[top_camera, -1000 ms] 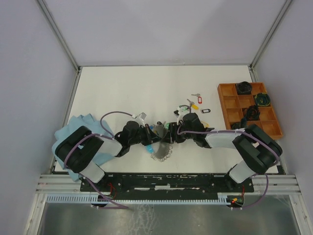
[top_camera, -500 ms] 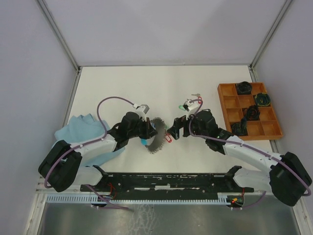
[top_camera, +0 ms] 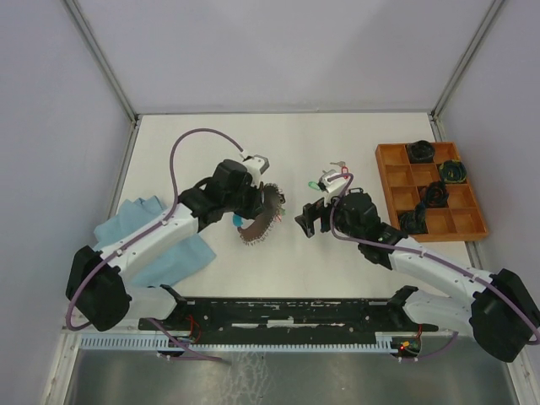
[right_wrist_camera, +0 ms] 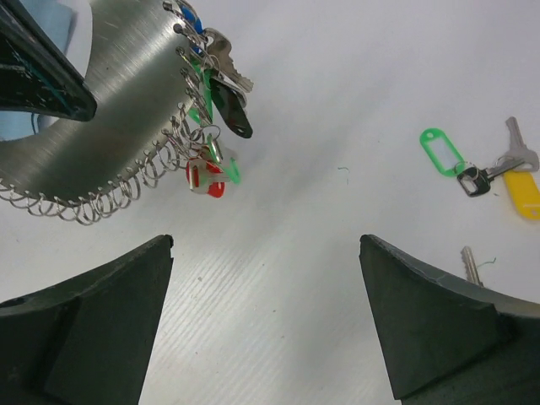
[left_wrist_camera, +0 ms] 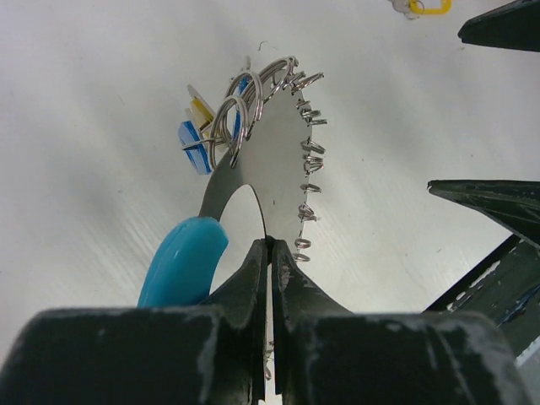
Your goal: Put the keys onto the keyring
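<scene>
While my left gripper [left_wrist_camera: 268, 245] is clamping the keyring [left_wrist_camera: 278, 160] over the table [top_camera: 202, 143], clear of its edges, long axis slanting far-right to near-left, I am holding the right gripper [right_wrist_camera: 263, 245] spread wide

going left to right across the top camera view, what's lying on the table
blue cloth → keyring, held up by the left arm → loose keys → orange tray
</scene>
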Controlling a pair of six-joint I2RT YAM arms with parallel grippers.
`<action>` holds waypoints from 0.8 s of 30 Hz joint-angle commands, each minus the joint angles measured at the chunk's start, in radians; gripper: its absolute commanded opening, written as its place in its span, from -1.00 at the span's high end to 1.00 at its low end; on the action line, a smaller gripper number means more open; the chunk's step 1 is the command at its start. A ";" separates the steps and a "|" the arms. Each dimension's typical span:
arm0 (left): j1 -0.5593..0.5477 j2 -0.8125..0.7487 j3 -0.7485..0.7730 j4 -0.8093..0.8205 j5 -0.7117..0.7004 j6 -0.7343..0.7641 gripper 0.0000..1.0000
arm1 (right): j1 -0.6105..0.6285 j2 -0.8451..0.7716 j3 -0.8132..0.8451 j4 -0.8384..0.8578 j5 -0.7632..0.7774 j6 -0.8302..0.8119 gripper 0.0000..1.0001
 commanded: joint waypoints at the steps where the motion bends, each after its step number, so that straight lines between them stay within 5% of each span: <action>1: -0.002 0.020 0.145 -0.190 -0.044 0.190 0.95 | 0.001 -0.016 -0.037 0.150 0.001 -0.044 -1.00; 8: -0.004 0.090 0.289 -0.307 -0.098 0.319 0.95 | 0.001 0.019 -0.041 0.175 -0.090 -0.073 -1.00; 12: -0.005 0.118 0.351 -0.355 -0.116 0.379 0.95 | 0.002 0.020 -0.127 0.372 -0.129 -0.090 -1.00; 24: -0.016 0.112 0.323 -0.348 -0.141 0.400 0.95 | 0.002 0.093 -0.178 0.566 -0.237 -0.123 -0.87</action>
